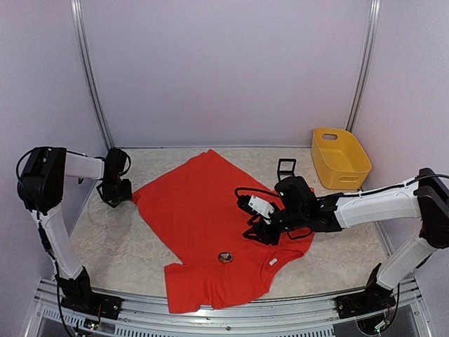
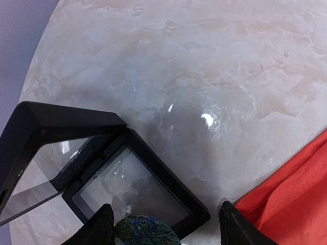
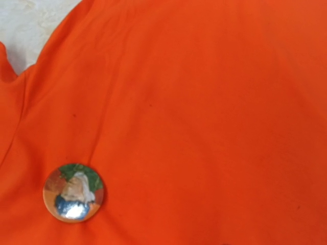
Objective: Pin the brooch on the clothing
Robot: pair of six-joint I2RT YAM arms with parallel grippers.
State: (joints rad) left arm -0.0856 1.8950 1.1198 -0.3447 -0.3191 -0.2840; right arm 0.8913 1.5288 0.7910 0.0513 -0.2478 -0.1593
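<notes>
The clothing [image 1: 203, 210], a red T-shirt, lies spread flat on the table, its white neck label [image 1: 273, 262] toward the near edge. A round brooch [image 1: 224, 257] with a green, white and blue picture rests on its chest [image 3: 73, 192]. My right gripper [image 1: 257, 232] hovers over the shirt just right of that brooch; its fingers are out of the right wrist view. My left gripper [image 1: 114, 192] is at the left corner of the shirt's hem, over an open black case [image 2: 127, 178]. Its fingers [image 2: 99, 227] stand wide apart, and a second round brooch [image 2: 145, 232], blue-green, lies between them beside the left one.
A yellow bin [image 1: 340, 158] stands at the back right. A small black open frame [image 1: 285, 168] stands upright behind the right arm. The shirt's red edge [image 2: 296, 194] lies just right of the left gripper. Side walls are close to both arms.
</notes>
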